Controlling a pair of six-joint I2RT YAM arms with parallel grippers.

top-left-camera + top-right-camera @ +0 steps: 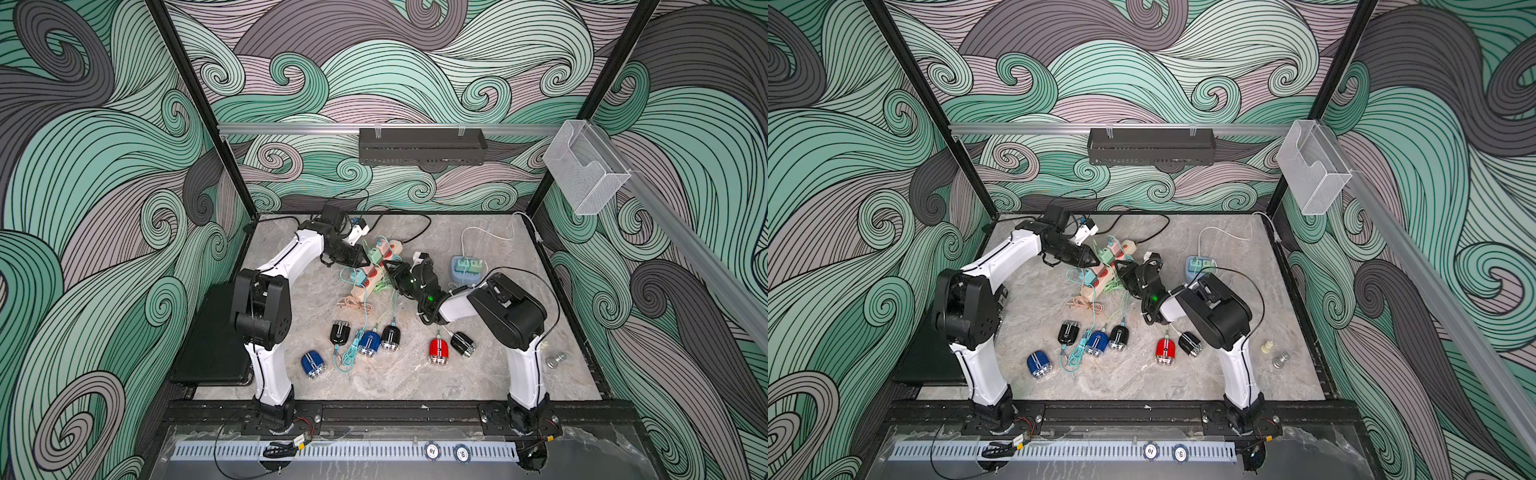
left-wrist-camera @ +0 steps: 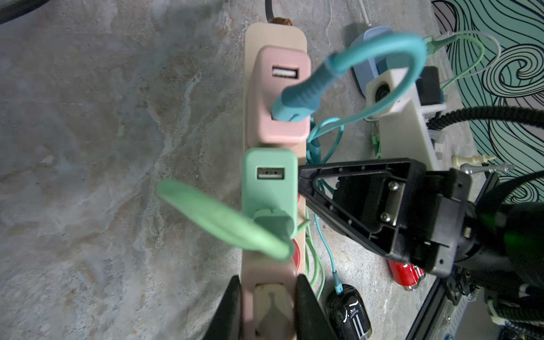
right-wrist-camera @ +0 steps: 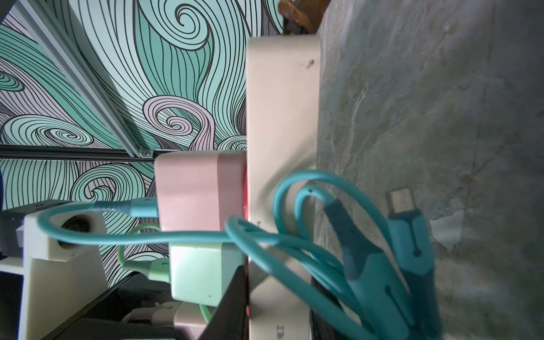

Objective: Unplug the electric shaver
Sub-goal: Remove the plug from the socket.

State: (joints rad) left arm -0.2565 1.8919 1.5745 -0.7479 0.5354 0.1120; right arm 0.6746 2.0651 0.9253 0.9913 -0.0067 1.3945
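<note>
Several electric shavers lie on the near half of the table: black (image 1: 340, 332), blue (image 1: 369, 343), black (image 1: 390, 336), blue (image 1: 313, 364), red (image 1: 438, 351), black (image 1: 463, 344). Teal and green cables run from some of them to USB adapters on a beige power strip (image 1: 395, 249). My left gripper (image 2: 268, 278) is shut on a pink adapter (image 2: 250, 294) with a beige plug in it, seated on the strip beside the green adapter (image 2: 269, 182). My right gripper (image 3: 279, 294) is shut on the power strip's (image 3: 282, 103) body, one finger above and one below.
A blue-grey socket block (image 1: 467, 270) with green adapters and a white lead stands right of the strip. Loose teal (image 1: 349, 353) and peach (image 1: 353, 303) cable coils lie mid-table. Two chess pieces (image 1: 1281, 359) are at the right edge, a black pad (image 1: 216, 336) at the left.
</note>
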